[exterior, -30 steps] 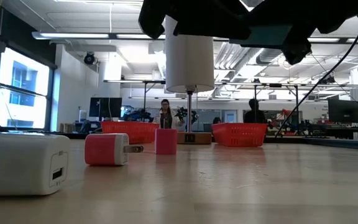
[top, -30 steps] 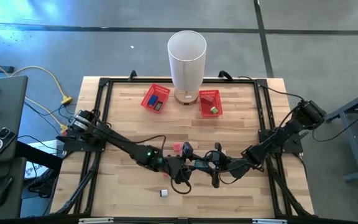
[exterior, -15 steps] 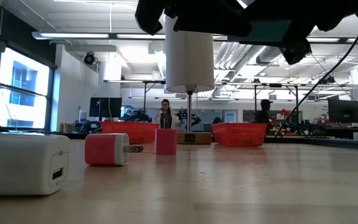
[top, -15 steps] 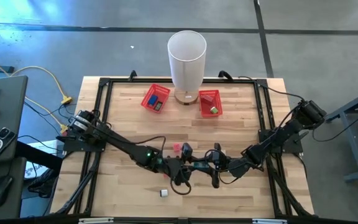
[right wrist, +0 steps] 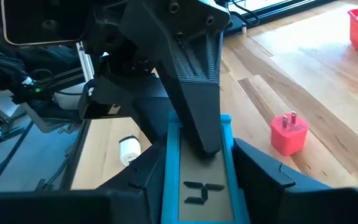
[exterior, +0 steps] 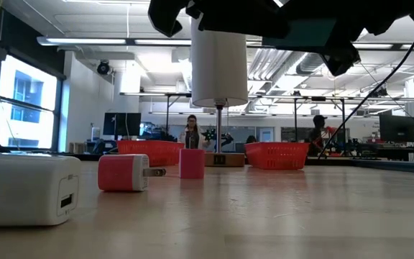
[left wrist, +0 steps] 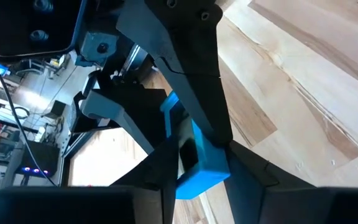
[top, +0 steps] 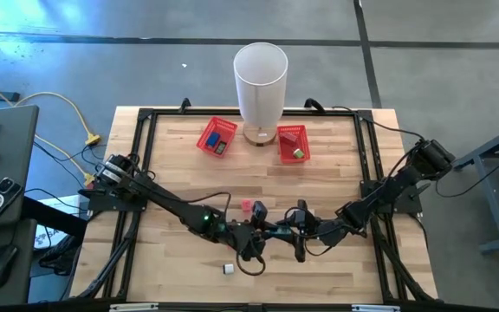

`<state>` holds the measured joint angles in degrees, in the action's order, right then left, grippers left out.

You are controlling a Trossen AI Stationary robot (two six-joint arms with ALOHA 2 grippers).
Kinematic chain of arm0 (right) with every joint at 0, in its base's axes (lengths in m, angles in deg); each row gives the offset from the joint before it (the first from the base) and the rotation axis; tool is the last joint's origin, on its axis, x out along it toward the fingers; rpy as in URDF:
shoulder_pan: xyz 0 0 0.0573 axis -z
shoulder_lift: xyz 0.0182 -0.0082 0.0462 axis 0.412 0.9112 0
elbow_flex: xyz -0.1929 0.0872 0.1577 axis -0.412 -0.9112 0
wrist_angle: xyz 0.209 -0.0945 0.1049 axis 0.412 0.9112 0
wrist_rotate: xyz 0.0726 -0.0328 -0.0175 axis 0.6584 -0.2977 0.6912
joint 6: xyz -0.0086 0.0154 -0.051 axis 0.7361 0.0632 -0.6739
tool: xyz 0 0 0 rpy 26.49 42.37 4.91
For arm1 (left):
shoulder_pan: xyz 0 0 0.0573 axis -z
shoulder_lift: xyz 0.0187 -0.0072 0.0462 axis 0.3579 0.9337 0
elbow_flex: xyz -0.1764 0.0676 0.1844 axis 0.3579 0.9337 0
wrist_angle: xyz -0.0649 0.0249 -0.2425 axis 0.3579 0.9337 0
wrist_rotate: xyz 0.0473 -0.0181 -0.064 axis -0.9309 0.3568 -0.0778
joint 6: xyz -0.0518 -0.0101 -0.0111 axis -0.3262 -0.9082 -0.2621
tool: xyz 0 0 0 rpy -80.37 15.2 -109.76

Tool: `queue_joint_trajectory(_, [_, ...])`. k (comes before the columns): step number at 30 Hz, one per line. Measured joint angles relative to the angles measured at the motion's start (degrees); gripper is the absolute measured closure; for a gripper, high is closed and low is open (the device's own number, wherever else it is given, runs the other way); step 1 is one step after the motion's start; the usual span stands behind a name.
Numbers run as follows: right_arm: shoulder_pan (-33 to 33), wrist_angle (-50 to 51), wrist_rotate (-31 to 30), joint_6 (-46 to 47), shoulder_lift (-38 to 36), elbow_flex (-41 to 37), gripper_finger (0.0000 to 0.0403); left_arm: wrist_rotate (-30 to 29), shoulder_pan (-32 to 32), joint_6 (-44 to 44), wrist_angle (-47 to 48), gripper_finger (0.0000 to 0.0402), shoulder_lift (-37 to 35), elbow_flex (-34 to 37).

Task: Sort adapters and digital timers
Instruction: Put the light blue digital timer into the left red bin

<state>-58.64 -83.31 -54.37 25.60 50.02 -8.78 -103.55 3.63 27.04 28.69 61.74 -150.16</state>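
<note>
Nearest, at the table's front edge, a white adapter lies on its side, well clear of both arms, untouched and presumably waiting its turn. Just behind it the two grippers meet nose to nose over mid-table, raised off the wood. The right gripper is clamped across the sides of a blue timer, holding it flat with the face up, likely so the other arm can reach the free end. The left gripper has come in over that same timer and sits against its face; cannot tell whether it has clamped or is only straddling it. Reads as a handover in mid-air, probably because the timer's basket sits on the left arm's side. Beyond the grippers a pink adapter lies on the table with its prongs out, and a second pink piece stands near it, both unsorted. Farther back, two red baskets flank a tall white cylinder: the left basket holds something blue, so timers probably go there, and the right basket holds something green. They sit well apart from each other, likely to keep the two sorts from mixing. Risk: the timer drops if the right gripper lets go before the left has it.
</note>
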Motion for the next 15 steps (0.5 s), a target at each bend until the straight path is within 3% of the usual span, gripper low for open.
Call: queue_joint_trajectory(15, [-0.59,1.00,-1.37,-3.79,0.04,-0.01,0.0148,-0.07,0.48,-2.77,0.75,0.0306,0.00,-0.02])
